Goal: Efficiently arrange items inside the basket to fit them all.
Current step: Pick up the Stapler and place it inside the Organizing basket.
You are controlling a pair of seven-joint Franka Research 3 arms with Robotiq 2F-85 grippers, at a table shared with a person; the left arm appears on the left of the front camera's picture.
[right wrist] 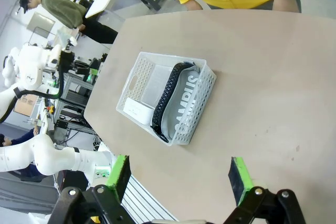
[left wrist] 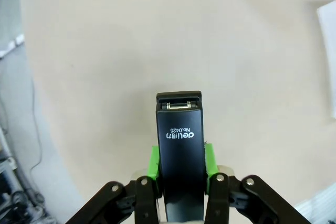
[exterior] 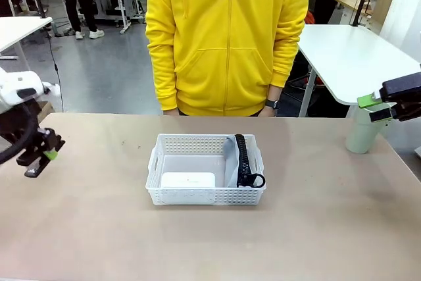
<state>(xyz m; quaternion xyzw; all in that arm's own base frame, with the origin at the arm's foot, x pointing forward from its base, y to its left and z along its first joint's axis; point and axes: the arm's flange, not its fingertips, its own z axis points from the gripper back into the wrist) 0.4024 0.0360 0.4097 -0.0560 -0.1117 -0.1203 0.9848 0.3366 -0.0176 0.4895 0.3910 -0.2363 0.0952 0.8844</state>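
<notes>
1. The stapler (left wrist: 179,145) is clamped by the left gripper (exterior: 41,157), well left of the basket (exterior: 197,141), where box (exterior: 189,180) and pouch (exterior: 231,159) lie.
2. The right gripper (right wrist: 180,177) is held spread open near the cup (exterior: 361,133).
3. Next, the stapler should be carried into the basket's free space.

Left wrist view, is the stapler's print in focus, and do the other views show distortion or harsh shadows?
Left wrist view: print on the stapler is sharp, the table edge curves. Front view: even light, soft shadow by the basket. Right wrist view: the table edge bows, the pouch lettering is crisp.

Inside the basket (exterior: 204,196), box (exterior: 189,180) near-left, pouch (exterior: 231,162) along its right wall; cup (exterior: 360,137) apparently stands far right
</notes>
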